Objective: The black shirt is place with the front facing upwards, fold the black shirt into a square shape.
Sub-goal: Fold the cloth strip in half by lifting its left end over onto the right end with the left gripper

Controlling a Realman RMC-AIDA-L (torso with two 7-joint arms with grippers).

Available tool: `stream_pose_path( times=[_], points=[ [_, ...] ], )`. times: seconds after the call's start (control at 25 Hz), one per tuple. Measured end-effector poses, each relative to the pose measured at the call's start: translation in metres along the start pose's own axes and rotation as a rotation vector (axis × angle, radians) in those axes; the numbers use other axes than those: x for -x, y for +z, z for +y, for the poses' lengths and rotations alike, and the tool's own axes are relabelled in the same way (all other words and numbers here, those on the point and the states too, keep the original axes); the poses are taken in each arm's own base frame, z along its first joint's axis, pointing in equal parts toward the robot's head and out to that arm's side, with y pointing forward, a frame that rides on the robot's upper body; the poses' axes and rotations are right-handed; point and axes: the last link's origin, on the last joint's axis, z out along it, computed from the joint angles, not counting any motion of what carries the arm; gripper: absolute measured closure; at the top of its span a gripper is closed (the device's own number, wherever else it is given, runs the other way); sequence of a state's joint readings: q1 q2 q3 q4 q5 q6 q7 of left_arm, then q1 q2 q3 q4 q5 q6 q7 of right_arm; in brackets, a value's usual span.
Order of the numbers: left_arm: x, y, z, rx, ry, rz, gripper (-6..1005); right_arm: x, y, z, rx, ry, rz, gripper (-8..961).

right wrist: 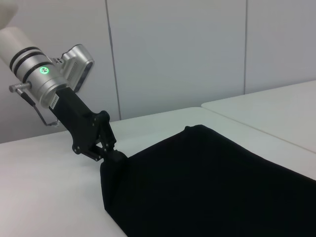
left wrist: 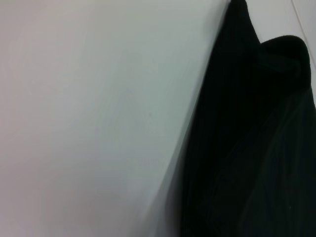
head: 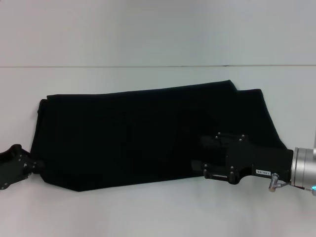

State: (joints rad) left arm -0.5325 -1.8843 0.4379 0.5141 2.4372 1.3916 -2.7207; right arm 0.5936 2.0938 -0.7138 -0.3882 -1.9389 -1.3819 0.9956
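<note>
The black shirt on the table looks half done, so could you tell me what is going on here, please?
The robot is folding the black shirt, which lies on the white table as a long folded band with no lettering showing. The left gripper pinches the cloth at the shirt's left end. The right gripper is over the near right part of the shirt; it is open and not gripping. The shirt is not yet square.
</note>
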Motion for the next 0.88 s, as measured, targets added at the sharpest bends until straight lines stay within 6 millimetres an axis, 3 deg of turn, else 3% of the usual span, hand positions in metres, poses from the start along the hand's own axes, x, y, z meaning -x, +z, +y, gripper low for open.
stream_pose_path(
  times=[0.28,0.68,0.88],
  points=[
    [-0.003,-0.010,-0.008,0.005,-0.010,0.043,946,0.000,-0.002,-0.002,-0.014,0.007,-0.009,264],
    [-0.044,-0.063,-0.014,-0.028,0.026,0.232,953,0.001,-0.014,-0.010,-0.090,0.040,-0.059,273],
    [-0.051,-0.070,-0.005,-0.005,0.046,0.244,953,-0.003,-0.024,-0.016,-0.163,0.078,-0.091,277]
  ],
)
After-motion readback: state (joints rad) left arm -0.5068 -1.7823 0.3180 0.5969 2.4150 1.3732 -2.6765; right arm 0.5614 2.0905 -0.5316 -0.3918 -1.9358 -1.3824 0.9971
